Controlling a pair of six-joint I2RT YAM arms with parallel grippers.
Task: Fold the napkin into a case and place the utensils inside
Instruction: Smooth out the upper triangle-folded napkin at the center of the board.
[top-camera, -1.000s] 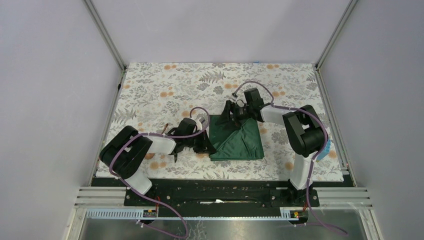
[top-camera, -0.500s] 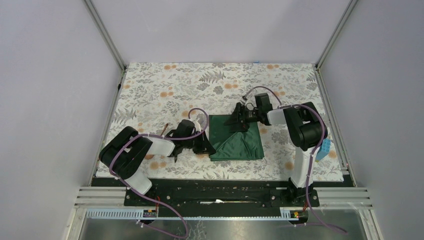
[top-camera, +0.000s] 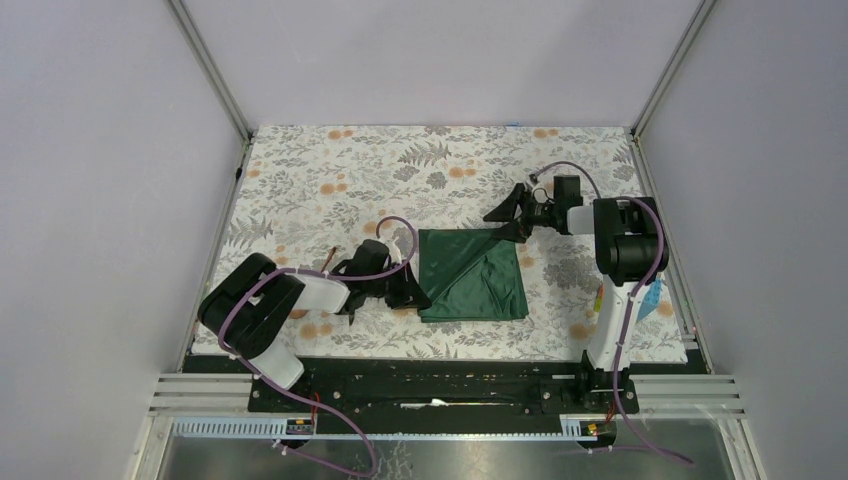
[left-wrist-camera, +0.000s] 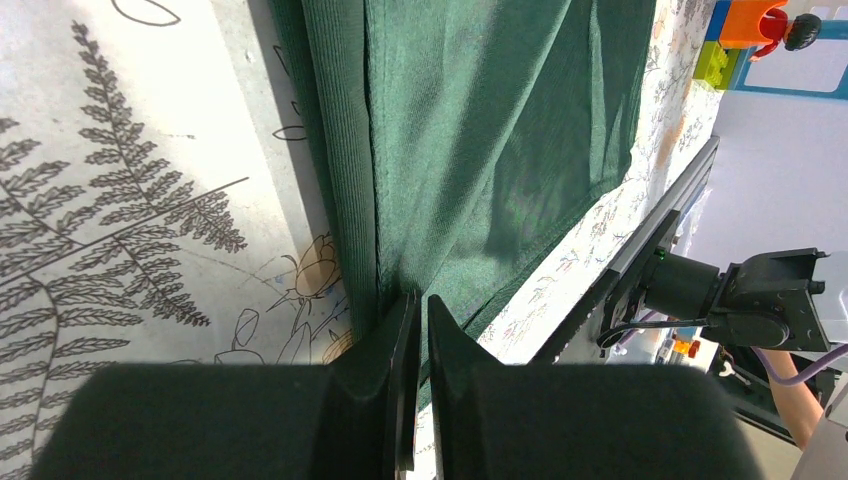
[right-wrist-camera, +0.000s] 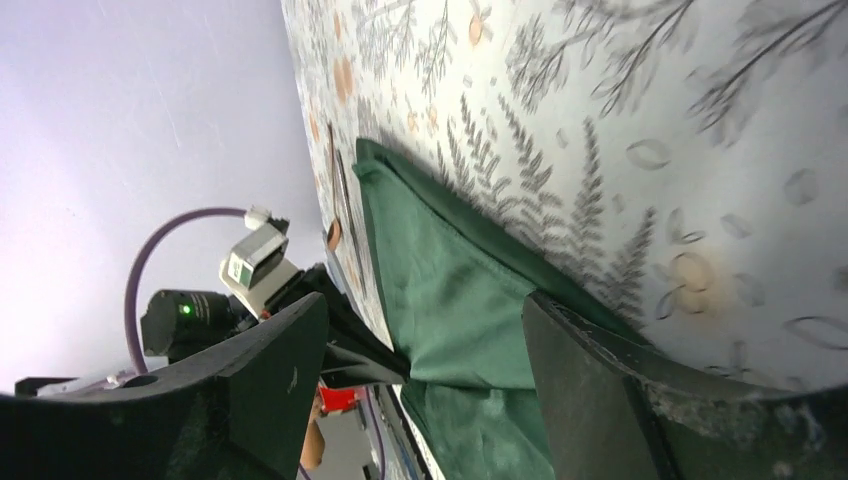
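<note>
The left arm lies low along the near left of the tablecloth (top-camera: 330, 170). Just past its elbow a slim copper spoon (right-wrist-camera: 333, 236) rests on the cloth, left of the napkin. It is small in every view, and the thin dark line beside it is too faint to name.

The left gripper (top-camera: 408, 292) sits at the napkin's near left edge. In its wrist view the fingers (left-wrist-camera: 395, 340) are pressed almost together, and the folded hem runs into the narrow slit between them, so it is pinching the napkin.

The napkin (top-camera: 475, 278) lies flat in the middle of the tablecloth as a rough square. A diagonal crease runs across it, and its far right corner lies beneath the right gripper.

The right gripper (top-camera: 505, 213) hangs at that far right corner with its fingers (right-wrist-camera: 270, 380) spread wide. The cloth shows in the gap between them, and neither finger is closing on it.

Furthest right, bright toy blocks (left-wrist-camera: 740, 25) stand near the table's right edge, well apart from the napkin.
</note>
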